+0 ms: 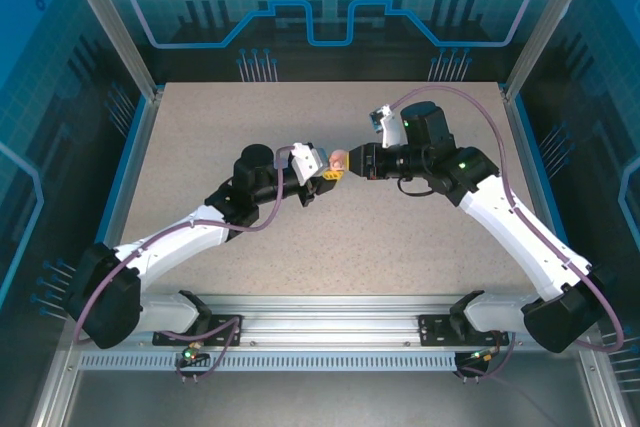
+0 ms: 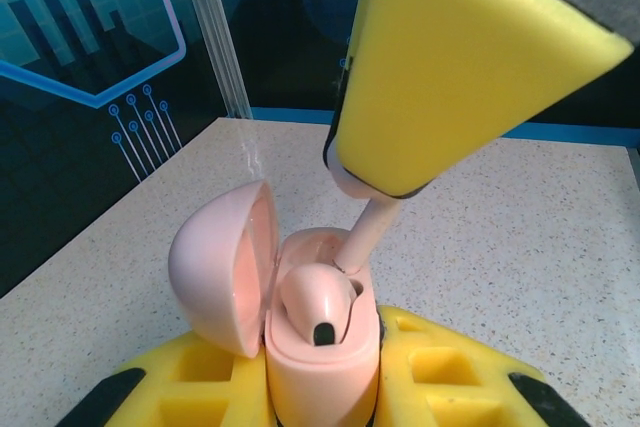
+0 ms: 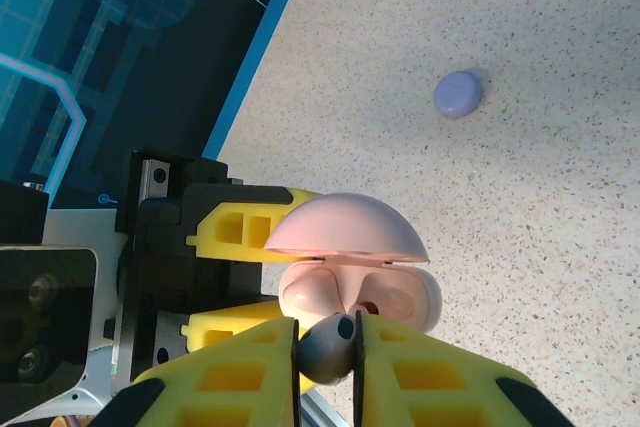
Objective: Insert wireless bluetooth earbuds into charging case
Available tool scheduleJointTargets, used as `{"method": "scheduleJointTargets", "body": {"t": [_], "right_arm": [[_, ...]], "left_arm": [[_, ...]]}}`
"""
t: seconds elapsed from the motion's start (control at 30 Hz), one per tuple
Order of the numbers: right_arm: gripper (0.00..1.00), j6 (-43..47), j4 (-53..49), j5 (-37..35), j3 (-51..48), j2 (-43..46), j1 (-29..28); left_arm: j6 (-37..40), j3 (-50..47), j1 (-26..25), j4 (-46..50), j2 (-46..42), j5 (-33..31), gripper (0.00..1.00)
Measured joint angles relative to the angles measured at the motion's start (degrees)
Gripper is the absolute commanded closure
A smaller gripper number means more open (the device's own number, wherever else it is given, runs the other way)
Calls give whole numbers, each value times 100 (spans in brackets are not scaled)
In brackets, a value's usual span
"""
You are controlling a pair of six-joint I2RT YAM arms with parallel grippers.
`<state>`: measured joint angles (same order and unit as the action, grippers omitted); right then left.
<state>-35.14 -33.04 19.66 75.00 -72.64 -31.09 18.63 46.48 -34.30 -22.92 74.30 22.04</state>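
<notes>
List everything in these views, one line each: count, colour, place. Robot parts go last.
pink charging case: one, pale pink, lid open, held above the table in the left gripper
seated earbud: one, pale pink, inside the open case
held earbud: one, pale pink, stem down at the case's opening
lavender case: one, lavender, lying on the table apart from the grippers
table: one, speckled beige, beneath both arms
left gripper: one, yellow fingers, shut on the pink charging case
right gripper: one, yellow fingers, shut on the held earbud
</notes>
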Motion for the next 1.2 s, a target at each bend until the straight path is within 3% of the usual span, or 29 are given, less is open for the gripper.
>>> {"method": "scheduleJointTargets", "body": {"t": [1.2], "right_arm": [[76, -4, -105, 7, 66, -240, 11]], "left_arm": [[70, 44, 0, 330, -2, 372, 95]]}}
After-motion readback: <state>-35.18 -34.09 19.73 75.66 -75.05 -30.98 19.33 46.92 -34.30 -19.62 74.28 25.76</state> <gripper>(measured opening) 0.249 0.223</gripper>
